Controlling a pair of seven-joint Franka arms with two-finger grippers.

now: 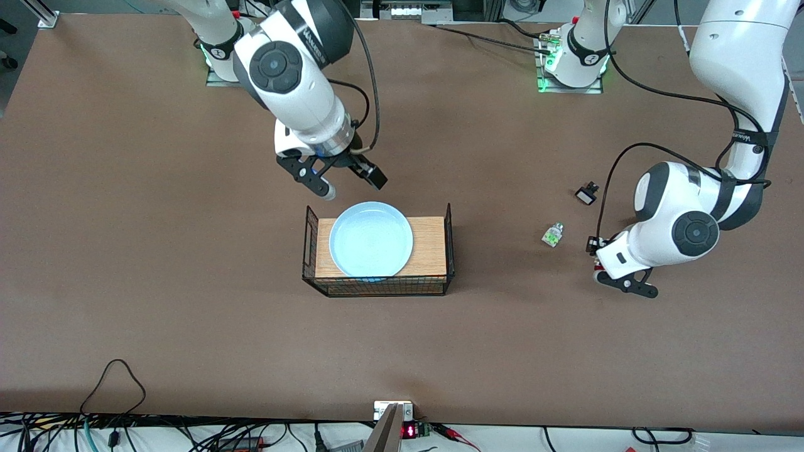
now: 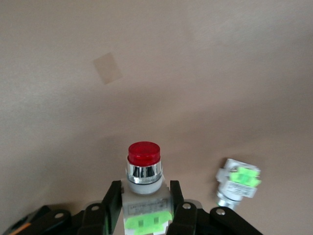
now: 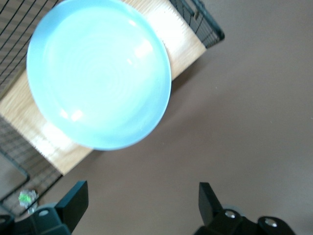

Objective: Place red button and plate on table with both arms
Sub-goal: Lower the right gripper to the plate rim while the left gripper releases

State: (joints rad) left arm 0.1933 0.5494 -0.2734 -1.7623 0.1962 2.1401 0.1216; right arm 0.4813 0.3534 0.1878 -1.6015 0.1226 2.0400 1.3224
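The pale blue plate (image 1: 370,239) lies on the wood top of a black wire rack (image 1: 433,242) in the middle of the table (image 1: 157,251). My right gripper (image 1: 352,186) is open and empty, over the table just beside the rack's edge that is farther from the front camera. The plate (image 3: 98,73) also shows in the right wrist view, ahead of that gripper (image 3: 142,196). My left gripper (image 1: 595,257) hangs low over the table toward the left arm's end. In the left wrist view this gripper (image 2: 142,193) is shut on the red button (image 2: 144,181), with the red cap pointing away from the hand.
A similar white-green part without a red cap (image 1: 553,234) lies on the table beside the left gripper and shows in the left wrist view (image 2: 238,182). A small black-and-white part (image 1: 587,193) lies farther from the front camera. The rack has raised wire ends (image 1: 450,235).
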